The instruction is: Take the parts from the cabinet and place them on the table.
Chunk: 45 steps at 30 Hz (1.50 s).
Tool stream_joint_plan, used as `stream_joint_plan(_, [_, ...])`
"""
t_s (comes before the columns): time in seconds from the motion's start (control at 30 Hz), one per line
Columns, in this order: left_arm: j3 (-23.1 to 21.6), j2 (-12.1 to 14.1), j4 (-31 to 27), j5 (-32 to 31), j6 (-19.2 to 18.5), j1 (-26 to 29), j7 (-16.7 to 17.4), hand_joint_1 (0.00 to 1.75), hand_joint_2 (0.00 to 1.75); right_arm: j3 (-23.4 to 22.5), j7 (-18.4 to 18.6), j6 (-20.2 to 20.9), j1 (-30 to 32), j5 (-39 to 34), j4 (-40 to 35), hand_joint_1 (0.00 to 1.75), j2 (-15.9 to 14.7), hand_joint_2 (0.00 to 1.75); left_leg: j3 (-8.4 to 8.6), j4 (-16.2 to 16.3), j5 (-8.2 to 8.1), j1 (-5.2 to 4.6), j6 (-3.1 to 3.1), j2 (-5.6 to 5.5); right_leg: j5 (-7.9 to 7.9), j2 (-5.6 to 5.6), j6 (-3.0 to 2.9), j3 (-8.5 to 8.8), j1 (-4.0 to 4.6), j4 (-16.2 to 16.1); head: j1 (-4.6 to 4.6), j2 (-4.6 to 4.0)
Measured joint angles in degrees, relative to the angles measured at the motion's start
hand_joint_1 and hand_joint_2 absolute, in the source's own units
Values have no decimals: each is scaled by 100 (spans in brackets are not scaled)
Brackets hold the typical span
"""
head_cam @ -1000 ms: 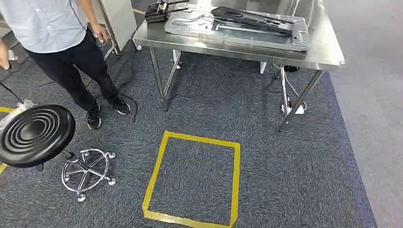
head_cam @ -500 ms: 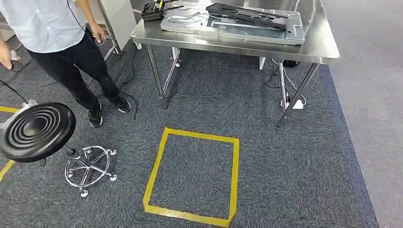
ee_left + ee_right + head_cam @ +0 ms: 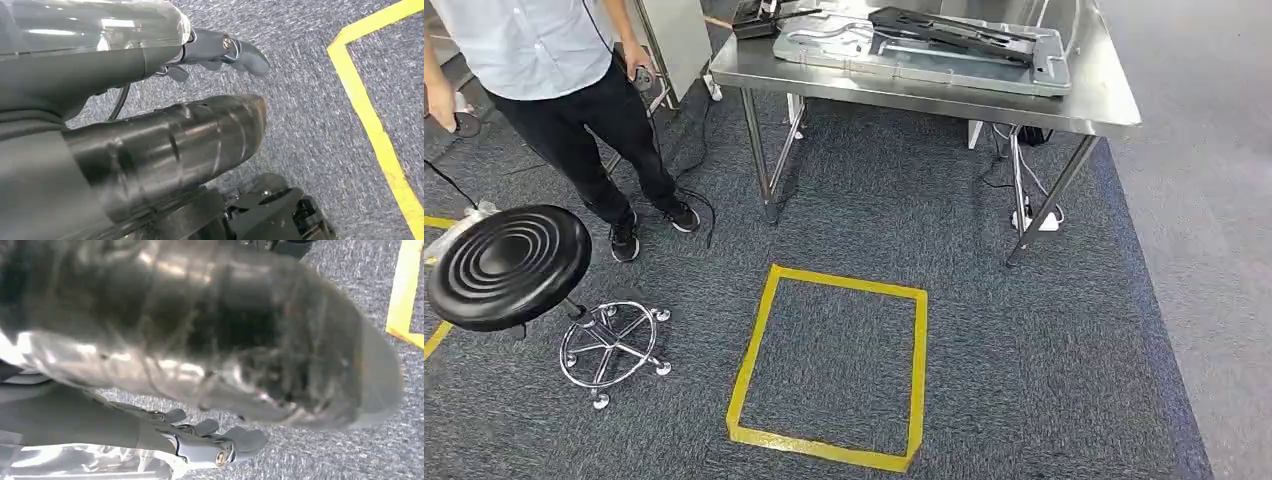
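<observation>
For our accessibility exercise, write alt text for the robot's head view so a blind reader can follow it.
A steel table holding a flat metal tray stands on grey carpet beyond a yellow tape square on the floor. To the left, a person stands near a black round stool on a chrome wheeled base.

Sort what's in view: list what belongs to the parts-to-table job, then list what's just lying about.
Belongs to the job:
steel table
grey tray on it
black part lying in the tray

Just lying about:
black stool
yellow tape square on the carpet
person standing beside the table
black device at the table's left edge
</observation>
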Motion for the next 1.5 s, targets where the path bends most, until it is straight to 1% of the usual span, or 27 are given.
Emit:
stream_joint_plan(0.1, [31, 4, 0, 18, -44, -1, -70, 0, 0, 2, 33, 13, 1, 0, 4, 0, 2, 0, -19, 19, 11, -11, 50, 0, 28, 3, 61, -6, -18, -16, 0, 0])
stream_joint_plan(0.17, [48, -2, 0, 24, -55, -2, -116, 0, 0, 2, 77, 11, 4, 9, 4, 0, 0, 0, 8, -69, 100, 53, 134, 45, -25, 28, 100, -21, -33, 39, 0, 0])
stream_joint_plan(0.27, [59, -9, 0, 24, 24, -5, -140, 0, 0, 2, 112, 24, 8, 15, 7, 0, 2, 0, -50, -77, 139, 62, 184, 107, -737, 44, 139, -459, -40, 1079, 4, 0])
stream_joint_plan(0.33, [61, -9, 0, 24, 118, 11, -138, 0, 0, 2, 118, 39, 27, 24, 7, 0, 2, 0, -78, -64, 142, 61, 177, 175, -963, 42, 151, -708, -43, 1741, 4, 0])
stream_joint_plan(0.37, [63, -9, 0, 24, 158, 10, -133, 0, 0, 2, 118, 52, 33, 24, 9, 0, 2, 0, -82, -57, 141, 63, 175, 210, -882, 40, 150, -656, -49, 1689, 4, 0])
stream_joint_plan(0.43, [63, -20, 0, 22, 197, 0, -120, 0, 0, 0, 120, 70, 45, 24, 9, 0, 2, 0, -66, -42, 119, 66, 140, 283, -432, -13, 123, -170, -63, 834, 4, 0])
stream_joint_plan(0.47, [63, -26, 0, 22, 201, 0, -120, 0, 0, 0, 120, 70, 42, 24, 7, 0, 0, 0, -48, -35, 106, 67, 113, 317, -240, -117, 99, 109, -62, 339, 4, 0])
stream_joint_plan(0.5, [63, -28, 0, 22, 205, 3, -120, 0, 0, 2, 120, 70, 27, 26, 9, 0, 2, 0, -41, -35, 93, 49, 67, 351, -317, -339, 74, 249, -21, 40, 4, 0])
stream_joint_plan(0.63, [63, -31, 0, 22, 210, -29, -120, 0, 0, 2, 118, 70, 35, 26, 9, 0, 2, 0, -11, -37, 77, 26, -91, 505, -258, -115, -51, 173, 36, 34, 2, 0])
stream_joint_plan(0.67, [63, -31, 0, 22, 210, -31, -118, 0, 0, 0, 118, 70, 33, 26, 9, 0, 2, 0, -35, -6, 23, 42, -136, 473, -215, -65, -112, 209, -32, -26, -2, 0])
stream_joint_plan(0.7, [63, -31, 0, 22, 210, -33, -120, 0, 0, 0, 118, 70, 33, 26, 9, 0, 4, 0, -73, 138, -106, 64, -165, 260, -203, -32, -151, 202, -24, -35, 2, 0])
stream_joint_plan(0.77, [63, -31, 0, 22, 212, -23, -120, 0, 0, 0, 118, 70, 21, 33, 9, 0, 4, 0, -429, 934, -590, 86, -190, 52, -181, 60, -204, 166, -13, -33, -2, 0])
stream_joint_plan(0.83, [66, -31, 0, 22, 212, -5, -116, 0, 0, 0, 118, 74, 24, 39, 9, 0, 4, 0, -802, 1732, -863, 86, -209, 7, -169, 186, -219, 138, 4, -24, -4, 0])
stream_joint_plan(0.87, [66, -31, 0, 22, 219, 7, -100, 0, 0, 0, 118, 76, 28, 42, 9, 0, 4, 0, -820, 1762, -778, 86, -207, 5, -166, 258, -220, 135, 8, -15, -2, 0])
stream_joint_plan(0.93, [66, -31, 0, 22, 236, 11, -96, 0, 0, 0, 120, 85, 31, 46, 9, 0, 4, 0, -496, 1080, -307, 86, -169, -29, -166, 397, -218, 135, 16, 18, -2, 0])
stream_joint_plan(0.97, [66, -31, 0, 20, 243, 7, -96, 0, 0, 2, 120, 90, 30, 55, 9, 0, 4, 0, -248, 566, -51, 87, -139, -113, -168, 466, -212, 133, 18, 38, -4, 0])
stream_joint_plan(1.0, [66, -31, 0, 20, 251, 10, -94, 0, 0, 4, 120, 94, 28, 61, 9, 0, 11, 0, -68, 152, 60, 88, -100, -350, -170, 514, -199, 113, 14, 64, -2, 0])
stream_joint_plan(1.03, [70, -30, 0, 20, 258, 11, -87, 0, 0, 4, 120, 94, 15, 68, 9, 0, 22, 0, -53, 49, 0, 90, -96, -487, -179, 573, -153, 64, 43, 118, 0, 0])
stream_joint_plan(1.13, [68, -31, 0, 17, 260, -22, -87, 0, 0, 7, 120, 94, 33, 74, 11, 0, 22, 0, -52, 54, 34, 56, -44, -326, -117, 723, -31, 29, -6, 70, -4, 0])
stream_joint_plan(1.17, [70, -37, 0, 17, 260, -14, -85, 0, 0, 7, 120, 94, 42, 79, 11, 0, 20, 0, -39, -18, 91, 116, 6, -254, -98, 785, 6, 13, 38, 71, -2, 0])
stream_joint_plan(1.23, [70, -42, 0, 15, 271, -30, -85, 0, 0, 11, 131, 94, 40, 105, 13, 0, 17, 0, -43, -61, 144, 131, 79, -116, -405, 302, 33, -157, 36, 443, 42, 0])
stream_joint_plan(1.27, [70, -42, 0, 15, 271, -21, -85, 0, 0, 13, 131, 96, 31, 109, 15, 0, 17, 0, -59, -60, 144, 126, 85, -43, -652, 191, 66, -356, 19, 873, 39, 0])
stream_joint_plan(1.33, [70, -39, -2, 13, 275, 14, -68, 0, 0, 17, 131, 96, 25, 111, 15, 0, 17, 0, -73, -57, 133, 121, 89, 133, -984, 119, 118, -716, -19, 1664, 39, 0])
stream_joint_plan(1.37, [70, -37, 0, 9, 275, 17, -57, 0, 0, 17, 131, 98, 29, 114, 15, 0, 17, 0, -76, -54, 131, 121, 86, 207, -974, 103, 135, -761, -41, 1785, 37, 0])
stream_joint_plan(1.4, [70, -39, -2, 7, 275, 13, -52, 0, 0, 17, 131, 103, 37, 116, 15, 0, 17, 0, -73, -53, 125, 122, 78, 270, -833, 78, 151, -665, -63, 1633, 42, 0])
stream_joint_plan(1.47, [70, -44, 0, 4, 275, -1, -50, 0, 0, 17, 131, 120, 41, 125, 15, 0, 15, 0, -43, -47, 101, 125, 41, 388, -363, -34, 141, -128, -80, 689, 42, 0])
stream_joint_plan(1.5, [70, -44, 0, 2, 275, -2, -50, 0, 0, 17, 129, 133, 33, 125, 15, 0, 15, 0, -12, -46, 81, 119, 11, 438, -198, -274, 107, 169, -67, 180, 39, 0])
